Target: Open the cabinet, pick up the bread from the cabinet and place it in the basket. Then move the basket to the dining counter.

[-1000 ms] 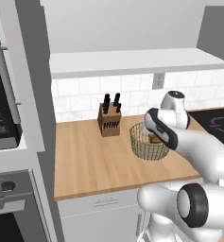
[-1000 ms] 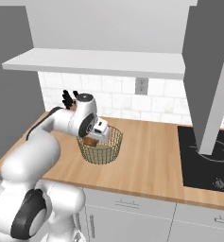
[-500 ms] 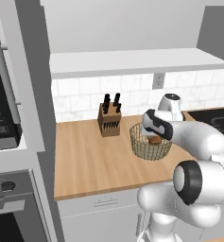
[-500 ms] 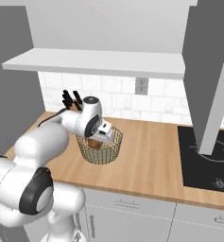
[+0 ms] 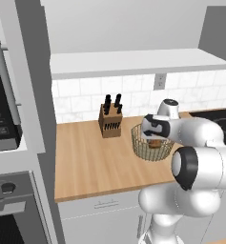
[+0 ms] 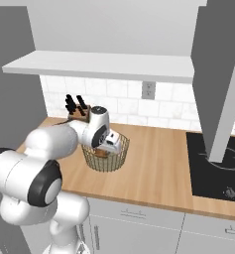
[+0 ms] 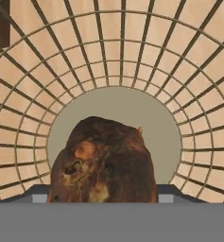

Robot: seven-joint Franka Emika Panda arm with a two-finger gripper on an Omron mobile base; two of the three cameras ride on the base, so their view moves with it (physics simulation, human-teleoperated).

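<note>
- Knife block (image 5: pixel 110 124) stands on the tabletop (image 5: pixel 90 157), behind-left of the basket (image 5: pixel 150 145).
- Hand (image 6: pixel 110 144) hangs over the basket; bread (image 7: pixel 104 163) sits between its widely spread fingers, over the basket floor.
- Whether the bread is gripped cannot be told.

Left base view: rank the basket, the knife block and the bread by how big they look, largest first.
1. Basket, widest of the three.
2. Knife block, narrower than the basket; it stands farther back, so the gap may be overstated.
3. Bread, a small brown lump in the basket, partly hidden by the arm.
</note>
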